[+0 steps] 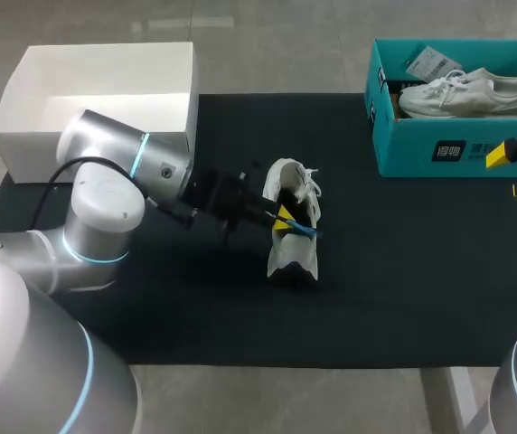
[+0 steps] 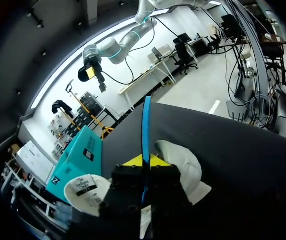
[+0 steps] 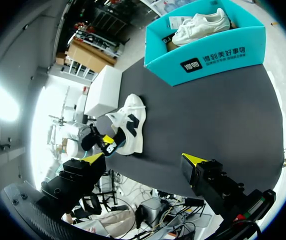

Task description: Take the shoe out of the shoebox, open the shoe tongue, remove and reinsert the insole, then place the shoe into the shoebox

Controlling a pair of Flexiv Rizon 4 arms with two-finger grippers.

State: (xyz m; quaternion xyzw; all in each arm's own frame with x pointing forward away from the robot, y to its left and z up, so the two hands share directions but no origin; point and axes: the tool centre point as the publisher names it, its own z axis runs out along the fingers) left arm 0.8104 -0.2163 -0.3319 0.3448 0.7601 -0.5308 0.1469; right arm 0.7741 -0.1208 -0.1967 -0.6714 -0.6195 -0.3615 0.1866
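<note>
Here the left tool (image 1: 284, 220) is pinching the blue insole (image 2: 146, 125), tips pressed together, at the white shoe (image 1: 287, 258) sitting mid-frame on the counter (image 1: 403, 271). The right tool (image 1: 514, 172), partly cut off at the right edge, is hanging spread beside the teal shoebox (image 1: 421, 145).

White on the shoe (image 1: 290, 258) at centre, with a dark navy side mark (image 3: 132, 121). Bright blue on the insole (image 2: 146, 125). Teal on the shoebox (image 1: 403, 154) at 2 o'clock, with a black label (image 1: 445, 150) in white print; white second shoe (image 1: 466, 93) inside. Plain white box (image 1: 96, 90) at 10 o'clock. Black table mat (image 1: 240, 307).
</note>
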